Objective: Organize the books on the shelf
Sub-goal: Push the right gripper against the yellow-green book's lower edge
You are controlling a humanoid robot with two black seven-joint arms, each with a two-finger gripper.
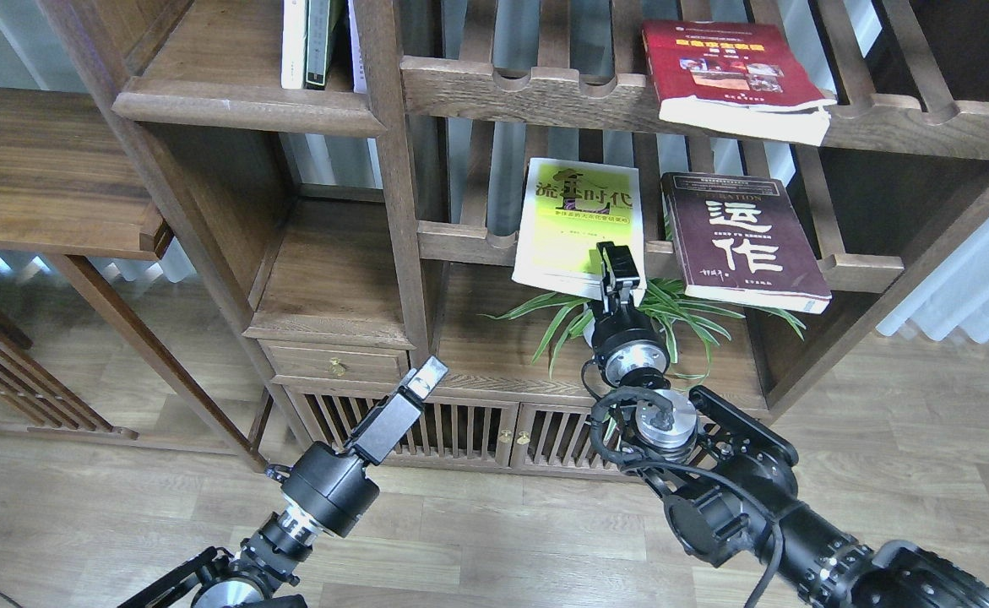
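The yellow-green book [574, 224] and the dark maroon book [739, 241] lie flat side by side on the middle slatted rack. The red book [726, 67] lies on the upper slatted rack. The plank shelf [249, 105] is at the upper left. My right gripper [617, 268] reaches up to the yellow-green book's front right corner. One finger [619, 260] lies over the cover's edge, and the other is hidden. My left gripper [428, 376] hangs low in front of the drawer unit, holding nothing, its fingers seen as one block.
Thin white and dark books [308, 42] stand upright on the plank shelf. A lower plank compartment [329, 270] sits above a small drawer [338, 365]. A green plant [671, 317] spreads under the middle rack beside my right wrist. A side table board [38, 169] juts out at the left.
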